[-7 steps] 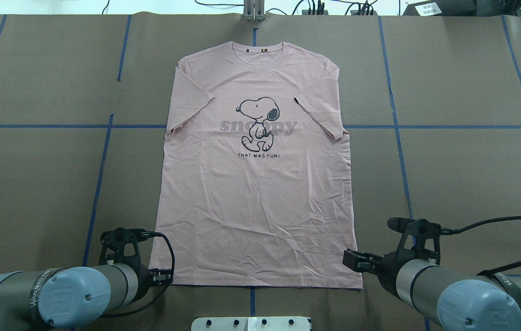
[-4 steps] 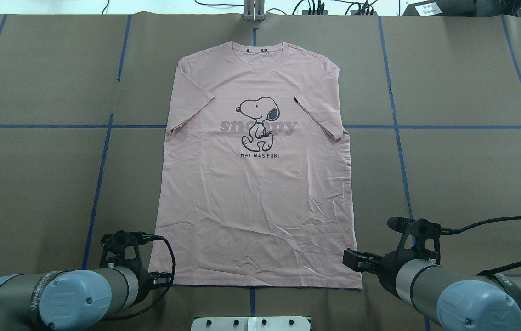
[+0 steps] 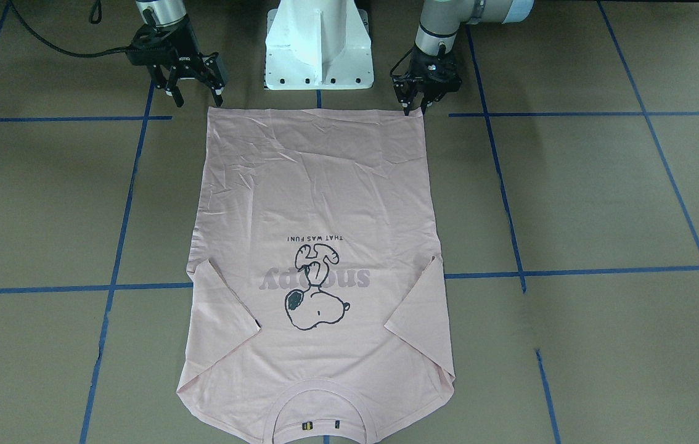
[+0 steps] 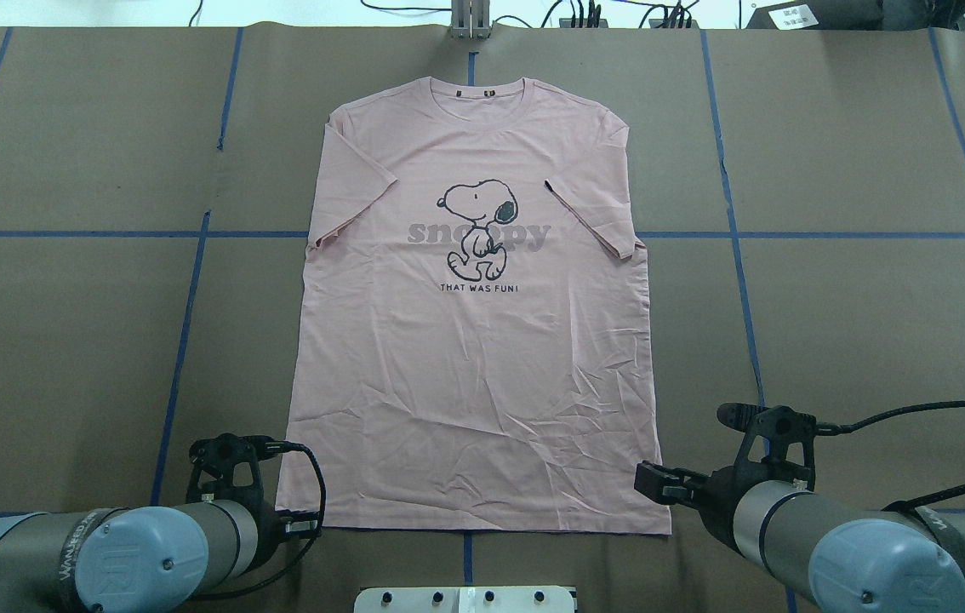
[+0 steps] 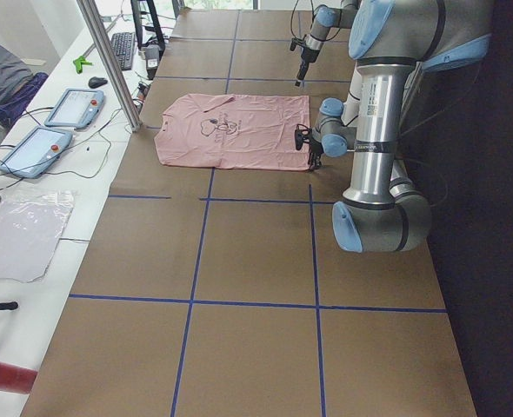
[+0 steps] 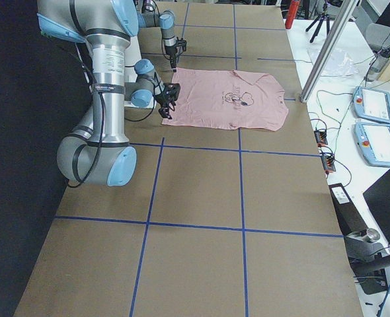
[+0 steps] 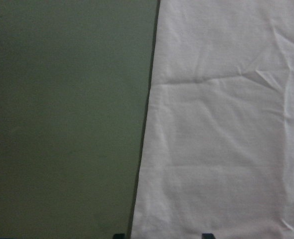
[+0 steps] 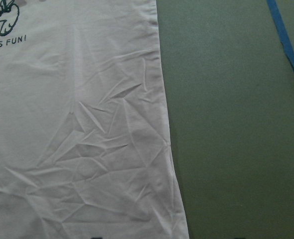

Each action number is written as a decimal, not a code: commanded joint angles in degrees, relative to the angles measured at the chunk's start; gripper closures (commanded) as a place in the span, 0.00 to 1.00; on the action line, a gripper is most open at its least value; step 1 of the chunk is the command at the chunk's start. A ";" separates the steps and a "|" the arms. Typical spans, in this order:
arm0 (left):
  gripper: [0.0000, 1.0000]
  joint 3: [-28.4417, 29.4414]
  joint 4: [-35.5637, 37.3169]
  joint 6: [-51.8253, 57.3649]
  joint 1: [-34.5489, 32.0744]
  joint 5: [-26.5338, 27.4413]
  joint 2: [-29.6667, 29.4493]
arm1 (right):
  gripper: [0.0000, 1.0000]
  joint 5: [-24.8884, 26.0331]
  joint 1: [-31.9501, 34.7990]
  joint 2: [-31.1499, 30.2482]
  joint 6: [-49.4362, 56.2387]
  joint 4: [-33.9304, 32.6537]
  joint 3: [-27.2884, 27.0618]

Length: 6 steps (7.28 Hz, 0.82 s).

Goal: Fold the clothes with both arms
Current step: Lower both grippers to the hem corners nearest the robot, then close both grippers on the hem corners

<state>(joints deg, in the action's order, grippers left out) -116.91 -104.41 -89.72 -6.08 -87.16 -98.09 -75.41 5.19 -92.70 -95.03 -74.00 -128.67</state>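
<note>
Wrinkled T-shirt (image 8: 87, 139) fills the left, blue tape (image 8: 286, 45) far right

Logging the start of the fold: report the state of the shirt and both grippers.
T-shirt: spread flat, print up, sleeves folded in, creased near the hem.
Left gripper: open, at the hem corner on its side, holding nothing.
Right gripper: open, just off the other hem corner, holding nothing.

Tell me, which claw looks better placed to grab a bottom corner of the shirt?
Left. The left claw sits low, right at the T-shirt's hem corner, open and straddling the side edge in its wrist view. The right claw, also open, hangs higher above its corner.
</note>
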 commanded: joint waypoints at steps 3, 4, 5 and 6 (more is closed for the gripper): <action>1.00 -0.24 0.00 0.16 -0.16 -0.11 -0.09 | 0.09 0.09 -0.61 0.41 -0.06 -0.09 0.53; 1.00 -0.33 0.00 0.16 -0.07 -0.11 -0.35 | 0.11 2.00 -1.40 1.63 -1.46 -0.18 3.14; 1.00 -0.33 0.00 0.16 -0.07 -0.11 -0.79 | 0.20 2.89 -2.80 1.64 -5.04 -0.70 4.38; 1.00 -0.42 -0.09 0.07 -0.07 -0.11 -0.79 | 0.26 3.16 -3.95 1.91 -7.51 -4.53 4.48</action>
<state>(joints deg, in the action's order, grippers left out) -117.24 -104.43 -89.58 -6.17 -87.27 -98.69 -73.02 2.75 -91.17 -99.18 -75.31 -125.05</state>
